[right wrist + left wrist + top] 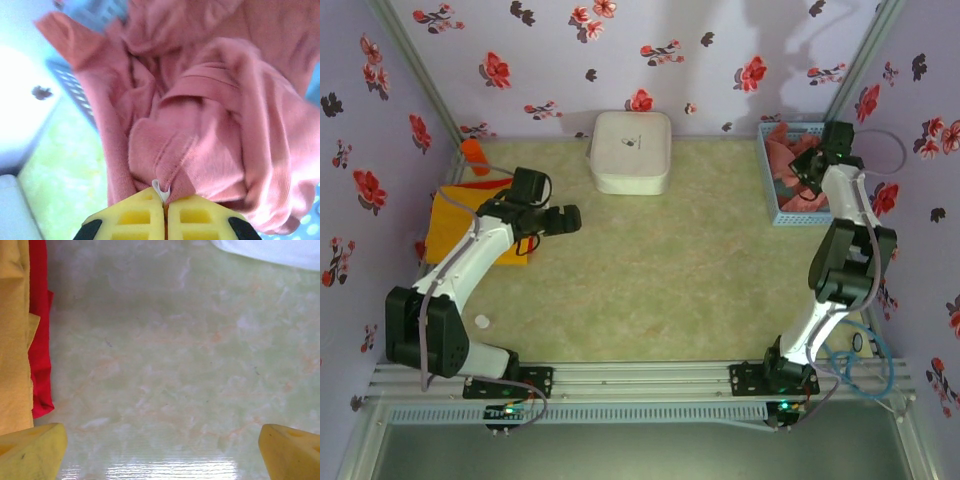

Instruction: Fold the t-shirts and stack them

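Your right fingers point(135, 215) are clamped on the salmon-pink t-shirt point(210, 125) in the basket point(800, 220) at the worktop's far right corner: lift high enough to clear its rim. Your left fingers point(30, 452), apart, hover near the yellow t-shirt point(12, 340).

**Cropped, covered, blurred or tiny**

Left wrist: the yellow shirt point(12, 340) runs off the left edge, the red shirt point(40, 340) under it shows as a strip, the white box point(270, 250) is clipped at the top, the left pincer point(162, 452) at the bottom corners. Right wrist: the pink shirt point(210, 125) is blurred and overruns top and right; the right pincer point(165, 207) is cropped below. Overhead, the right arm point(845, 200) covers much of the basket point(782, 212); an orange thing point(475, 157) and a white speck point(480, 322) on the bench point(670, 280) are too small to tell.
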### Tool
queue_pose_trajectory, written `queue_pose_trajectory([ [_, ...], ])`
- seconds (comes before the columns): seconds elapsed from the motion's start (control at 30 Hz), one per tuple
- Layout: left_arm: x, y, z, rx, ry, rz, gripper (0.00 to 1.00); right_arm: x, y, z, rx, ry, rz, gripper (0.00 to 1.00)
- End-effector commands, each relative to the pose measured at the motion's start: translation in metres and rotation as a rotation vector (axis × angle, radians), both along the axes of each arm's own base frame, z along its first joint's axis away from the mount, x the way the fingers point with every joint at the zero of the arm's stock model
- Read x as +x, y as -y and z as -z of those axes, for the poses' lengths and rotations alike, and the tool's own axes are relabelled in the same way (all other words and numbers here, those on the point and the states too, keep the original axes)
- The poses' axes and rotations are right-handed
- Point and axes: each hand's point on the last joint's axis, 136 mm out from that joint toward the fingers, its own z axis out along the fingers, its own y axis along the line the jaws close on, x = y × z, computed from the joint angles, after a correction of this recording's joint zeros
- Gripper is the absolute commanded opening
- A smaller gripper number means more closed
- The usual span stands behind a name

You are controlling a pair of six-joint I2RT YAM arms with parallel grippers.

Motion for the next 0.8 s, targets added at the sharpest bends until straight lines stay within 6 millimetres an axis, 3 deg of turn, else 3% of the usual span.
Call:
queue_pose_trajectory([
  [0.0, -0.001, 0.008, -0.017, -0.058, 0.036, 0.0, 0.99, -0.005, -0.005, -0.038, -0.141, 0.11, 0.002, 0.0],
  [0.23, -0.004, 0.015, -0.022, -0.101, 0.024, 0.016, 0.99, -0.033, -0.028, -0.107, -0.384, 0.26, -0.049, 0.0],
  [0.37, -0.006, 0.019, -0.019, -0.124, 0.003, 0.022, 0.99, -0.048, -0.043, -0.136, -0.477, 0.324, -0.081, 0.0],
  [0.57, -0.007, 0.019, -0.023, -0.133, 0.014, 0.017, 0.99, -0.075, -0.07, -0.202, -0.67, 0.464, -0.13, 0.0],
  [0.77, -0.008, 0.019, -0.022, -0.144, 0.007, 0.007, 0.99, -0.096, -0.101, -0.253, -0.715, 0.587, -0.221, 0.0],
])
